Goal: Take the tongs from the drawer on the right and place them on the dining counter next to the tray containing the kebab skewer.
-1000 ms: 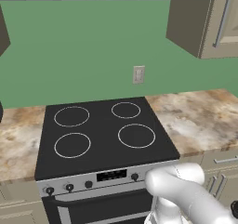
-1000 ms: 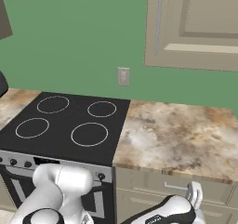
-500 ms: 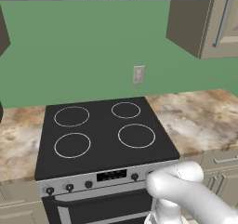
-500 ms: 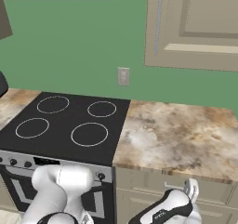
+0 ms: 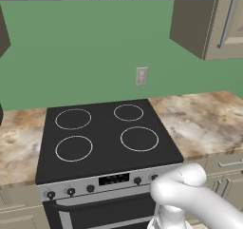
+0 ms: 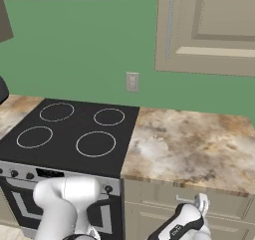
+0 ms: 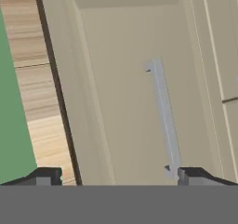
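My gripper (image 7: 119,176) is open, its two dark fingertips (image 7: 44,176) spread wide at the bottom of the hand view. Ahead of them is a beige drawer (image 7: 116,93) front, shut, with a slim grey bar handle (image 7: 162,111) whose near end sits close to the right fingertip. In the right base view the gripper (image 6: 200,204) hangs low in front of the drawer (image 6: 149,196), just under the marbled worktop (image 6: 189,144) to the right of the stove. The tongs are hidden. The dining counter and the tray are out of view.
A black stove (image 6: 74,132) with four ring burners stands to the left, its knobs (image 5: 71,191) on the front panel. Marbled worktop (image 5: 199,119) flanks it. Beige wall cabinets (image 6: 209,30) hang above, and a wall outlet (image 6: 132,81) sits on the green wall. Wooden floor (image 7: 28,79) shows beside the cabinets.
The hand has crept slightly left and up toward the drawer front. The jaws stay wide.
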